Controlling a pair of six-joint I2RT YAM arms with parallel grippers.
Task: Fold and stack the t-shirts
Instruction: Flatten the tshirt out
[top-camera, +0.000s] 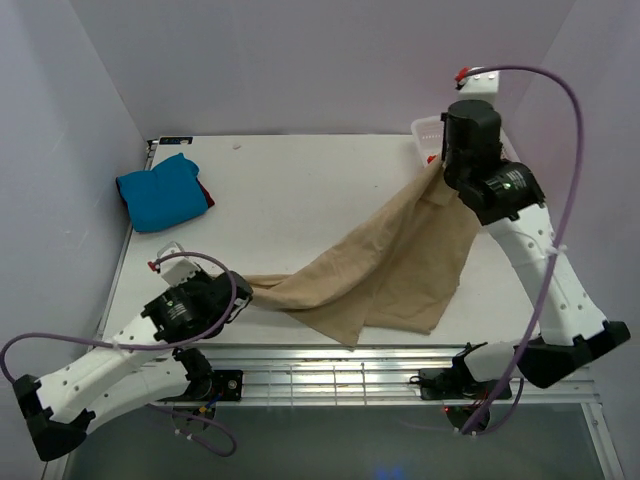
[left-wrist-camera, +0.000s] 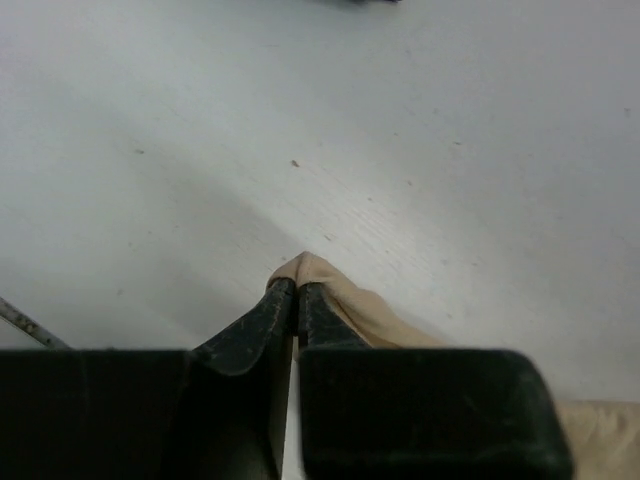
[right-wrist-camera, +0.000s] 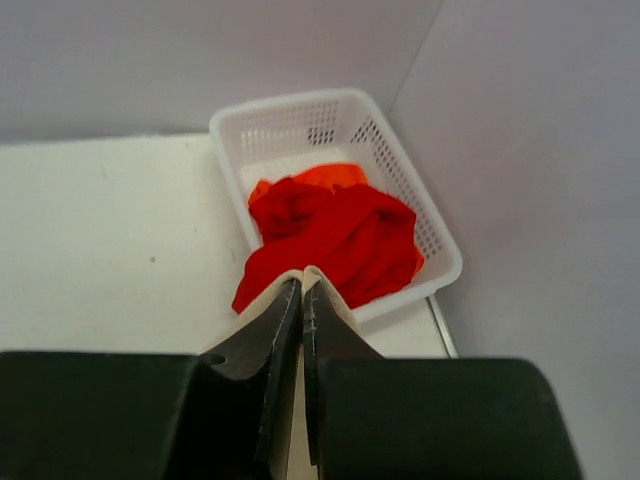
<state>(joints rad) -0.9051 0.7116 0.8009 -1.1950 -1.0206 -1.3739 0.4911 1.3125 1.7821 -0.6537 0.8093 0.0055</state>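
Note:
The tan-beige t-shirt (top-camera: 390, 270) hangs stretched between both grippers, sagging onto the table in the middle. My left gripper (top-camera: 243, 295) is low at the front left, shut on one corner of it; the left wrist view shows the tan cloth (left-wrist-camera: 350, 300) pinched at the fingertips of that gripper (left-wrist-camera: 297, 290). My right gripper (top-camera: 440, 165) is raised at the back right, shut on another corner. The right wrist view has tan cloth (right-wrist-camera: 332, 292) wrapped round the tips of that gripper (right-wrist-camera: 302, 280). A folded teal-blue t-shirt (top-camera: 160, 192) lies at the back left on a dark red one (top-camera: 205, 195).
A white lattice basket (right-wrist-camera: 300, 100) stands in the back right corner, holding a bright red t-shirt (right-wrist-camera: 335, 235); part of the basket (top-camera: 425, 130) shows beside the right arm. White walls close the table on three sides. A metal rail runs along the front edge (top-camera: 330, 365).

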